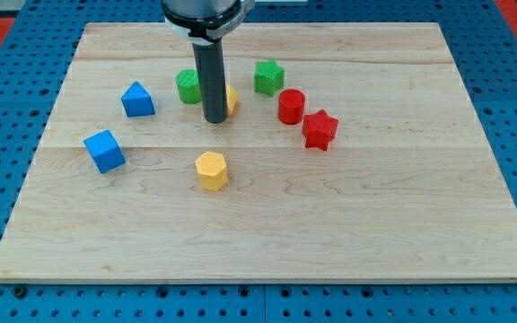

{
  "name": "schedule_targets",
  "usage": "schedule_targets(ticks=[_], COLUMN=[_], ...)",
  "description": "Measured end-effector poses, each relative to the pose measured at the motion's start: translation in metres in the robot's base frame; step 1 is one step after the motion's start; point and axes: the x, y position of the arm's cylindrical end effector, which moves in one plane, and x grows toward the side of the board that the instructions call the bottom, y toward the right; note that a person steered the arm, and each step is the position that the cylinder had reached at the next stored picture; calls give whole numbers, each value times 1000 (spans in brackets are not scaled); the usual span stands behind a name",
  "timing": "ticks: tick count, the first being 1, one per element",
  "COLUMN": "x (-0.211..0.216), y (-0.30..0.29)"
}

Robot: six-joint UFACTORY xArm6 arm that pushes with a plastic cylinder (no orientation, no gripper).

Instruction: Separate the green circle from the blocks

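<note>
The green circle [188, 86] stands near the board's top middle, partly hidden behind my rod. My tip [214, 118] rests on the board just below and to the right of the green circle, close against it. A yellow block [232, 99] peeks out right behind the rod, mostly hidden. A green star [268, 77] lies to the right of it. A red circle [291, 106] and a red star [319, 129] sit further right.
A blue triangle-like block [137, 100] and a blue cube [105, 150] lie at the view's left. A yellow hexagon [212, 170] sits below my tip. The wooden board [420, 224] lies on a blue pegboard table.
</note>
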Motion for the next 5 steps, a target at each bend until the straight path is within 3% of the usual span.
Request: schedule_targets(ticks=[2, 4, 5], x=[-3, 0, 0], y=[0, 63, 63])
